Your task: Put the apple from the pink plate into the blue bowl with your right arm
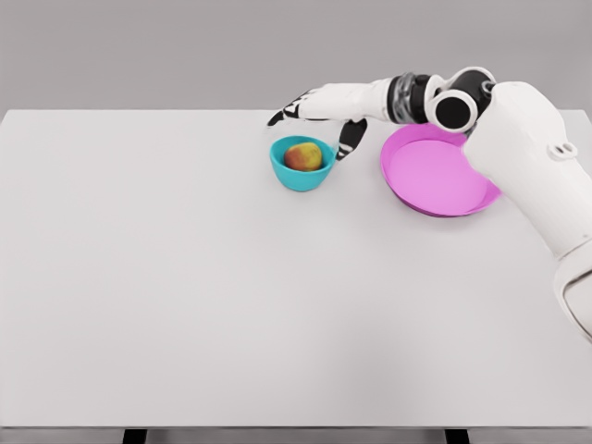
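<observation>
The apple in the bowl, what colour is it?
The apple is reddish with yellow patches, seen in the head view, sitting in the blue bowl.

The apple [303, 156] is being cradled inside the blue bowl [302, 176] on the white table [185, 296]. The right hand [324, 109], fingers spread, is being held just behind the bowl, beside the pink plate [435, 176].

Arm shell: the right arm [527, 139] shows glossy white, rounded casing.
Joints: black ringed collar at the wrist, round black-and-white hub next to it.
Hand: the right hand [319, 106] is white-backed with black fingers [350, 139].
Markings: small grey oval slot on the forearm shell.
</observation>
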